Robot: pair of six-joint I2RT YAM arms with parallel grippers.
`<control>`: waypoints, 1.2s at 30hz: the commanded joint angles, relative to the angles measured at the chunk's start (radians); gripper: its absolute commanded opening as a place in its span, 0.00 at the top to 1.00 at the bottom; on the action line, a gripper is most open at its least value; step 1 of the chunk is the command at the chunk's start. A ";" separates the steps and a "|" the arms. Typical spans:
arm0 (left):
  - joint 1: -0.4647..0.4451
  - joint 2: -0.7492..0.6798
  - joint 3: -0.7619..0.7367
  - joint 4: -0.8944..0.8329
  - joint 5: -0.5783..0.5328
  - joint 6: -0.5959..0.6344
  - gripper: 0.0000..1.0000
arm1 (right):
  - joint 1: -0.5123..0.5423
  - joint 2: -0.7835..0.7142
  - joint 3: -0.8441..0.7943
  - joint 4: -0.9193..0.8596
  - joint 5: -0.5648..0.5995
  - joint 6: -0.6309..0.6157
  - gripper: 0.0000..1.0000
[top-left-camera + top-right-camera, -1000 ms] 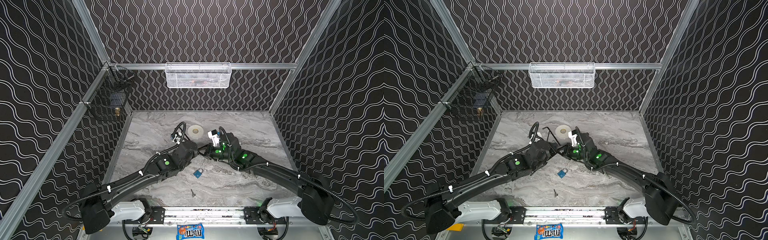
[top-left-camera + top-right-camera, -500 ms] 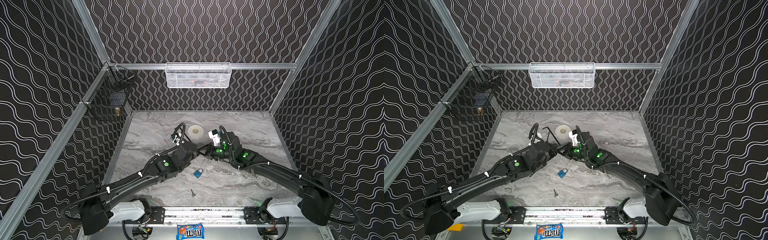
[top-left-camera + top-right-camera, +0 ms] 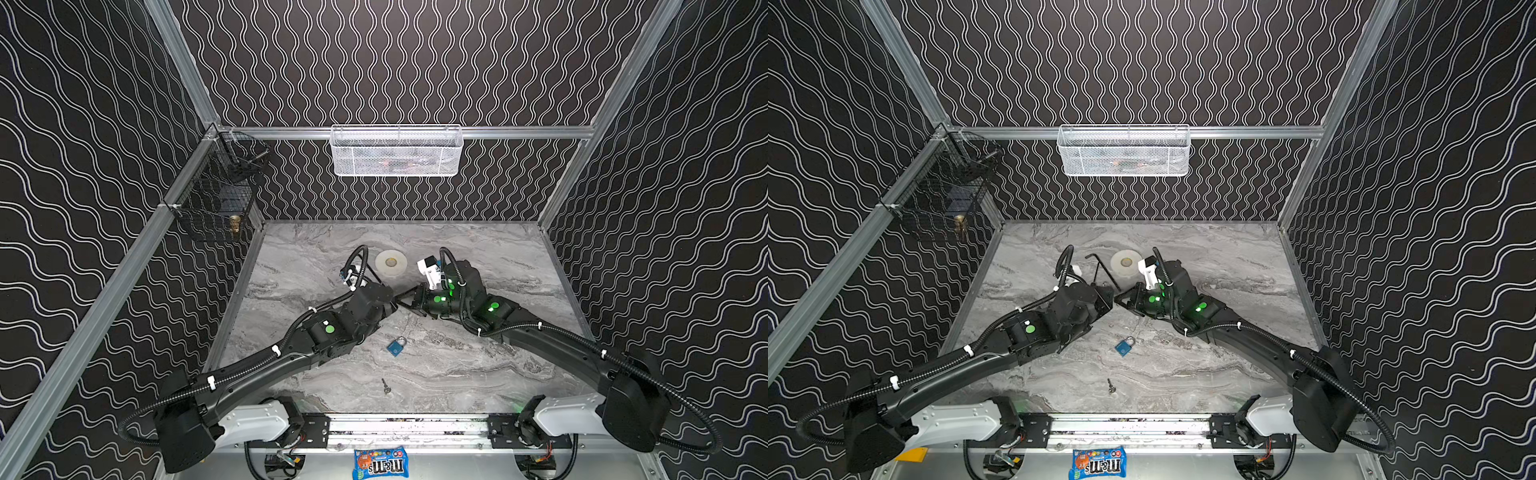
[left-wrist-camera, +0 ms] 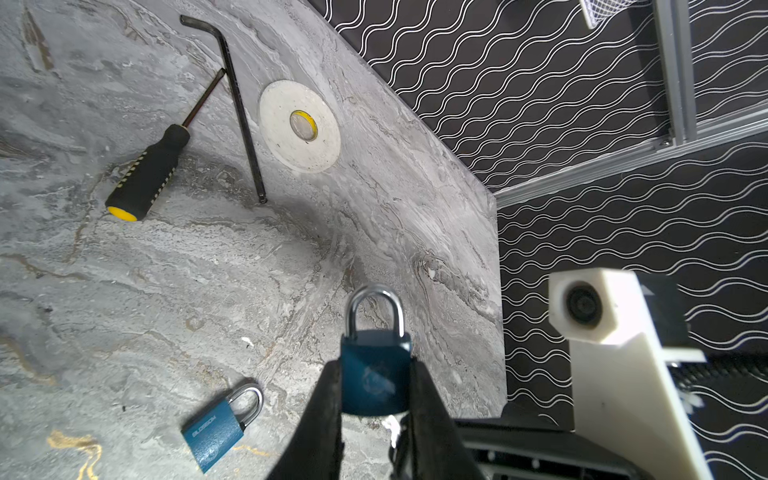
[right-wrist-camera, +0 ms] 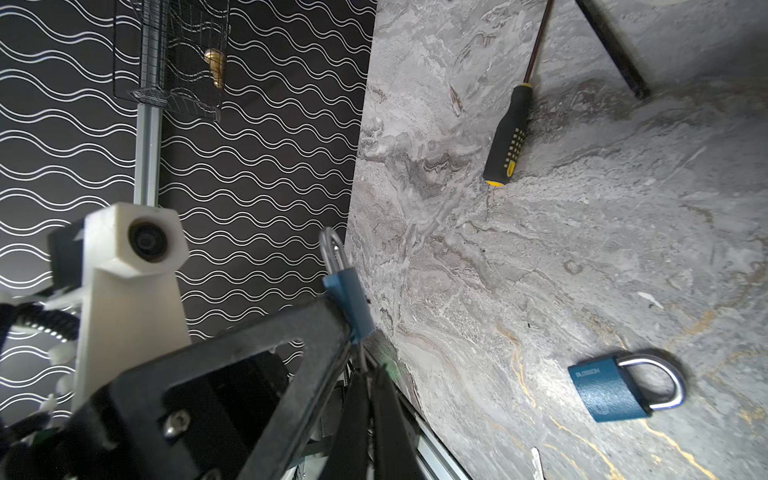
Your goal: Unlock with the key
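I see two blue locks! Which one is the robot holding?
The padlock pinched in the left end effector; the other padlock lies flat on the table, untouched.

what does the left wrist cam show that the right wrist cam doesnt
Only left wrist: the whole tape roll, the white basket corner, and the held padlock face-on. Only right wrist: the black wire basket with a brass piece in it. Both: the left pincer shut on the held padlock, the spare padlock lying on the table, the screwdriver, and the hex key, cut off in the right wrist view.
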State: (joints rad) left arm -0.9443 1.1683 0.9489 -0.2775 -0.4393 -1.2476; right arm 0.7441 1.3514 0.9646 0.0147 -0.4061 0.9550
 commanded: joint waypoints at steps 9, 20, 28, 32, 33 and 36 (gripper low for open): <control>0.011 0.006 0.011 -0.056 0.037 0.002 1.00 | 0.006 -0.033 -0.011 0.048 0.108 -0.006 1.00; 0.065 0.016 0.009 -0.006 0.021 -0.228 1.00 | 0.135 -0.116 -0.122 0.052 0.332 -0.015 1.00; 0.065 0.007 0.011 0.021 0.019 -0.333 1.00 | 0.240 -0.082 -0.098 0.103 0.569 -0.096 1.00; 0.065 0.001 0.013 0.011 0.006 -0.363 1.00 | 0.244 -0.076 -0.118 0.196 0.585 -0.117 1.00; 0.065 0.000 0.009 0.024 0.006 -0.366 1.00 | 0.245 -0.065 -0.109 0.192 0.590 -0.125 1.00; 0.065 -0.003 0.003 0.033 0.008 -0.380 1.00 | 0.244 -0.046 -0.094 0.193 0.611 -0.135 1.00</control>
State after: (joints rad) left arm -0.8818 1.1725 0.9516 -0.2771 -0.4091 -1.5883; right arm 0.9867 1.2972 0.8600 0.1501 0.1497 0.8490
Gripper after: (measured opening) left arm 0.248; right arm 0.054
